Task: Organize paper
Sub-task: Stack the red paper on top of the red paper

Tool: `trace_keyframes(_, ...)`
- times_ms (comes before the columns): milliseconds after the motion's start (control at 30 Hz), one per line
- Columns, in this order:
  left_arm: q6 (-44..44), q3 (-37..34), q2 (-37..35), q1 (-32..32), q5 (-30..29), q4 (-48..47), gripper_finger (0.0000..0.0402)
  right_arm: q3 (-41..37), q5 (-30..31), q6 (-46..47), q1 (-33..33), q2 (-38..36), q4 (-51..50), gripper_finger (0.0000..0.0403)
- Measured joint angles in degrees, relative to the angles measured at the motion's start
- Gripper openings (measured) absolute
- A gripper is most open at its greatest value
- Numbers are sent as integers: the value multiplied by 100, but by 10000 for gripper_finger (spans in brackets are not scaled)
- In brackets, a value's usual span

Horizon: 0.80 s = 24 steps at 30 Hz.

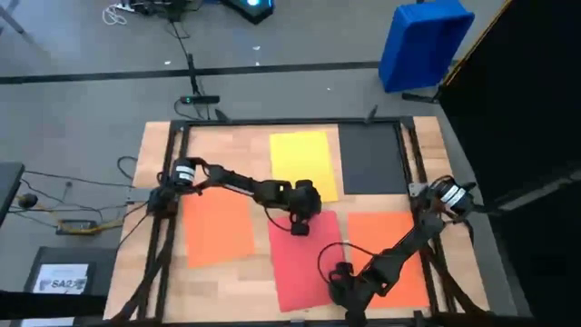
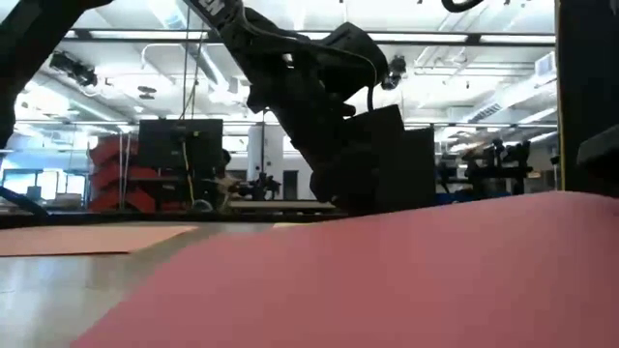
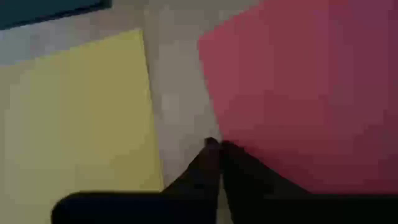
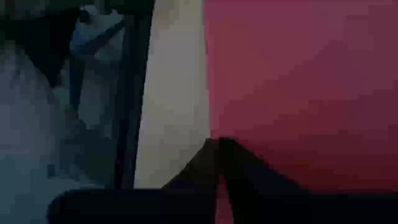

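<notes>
Open-plan lab: ceiling strip lights [image 2: 464,39], monitors [image 2: 180,145], workbenches [image 2: 280,205].

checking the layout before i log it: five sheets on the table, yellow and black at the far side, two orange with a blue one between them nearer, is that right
Not quite: the sheet between the two orange sheets is red, not blue, as the high view shows. The rest holds: five sheets, with the yellow sheet and the black sheet at the far side.
</notes>
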Motion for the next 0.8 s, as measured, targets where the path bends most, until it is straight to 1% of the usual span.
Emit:
trace_keyframes(400,74,9,0,38,-35,31,0,0,-71,53,15,0,25,0)
trace_keyframes(800,128,507,9,57,-120,-452,0,-9,-31,196,46,-108,69,0)
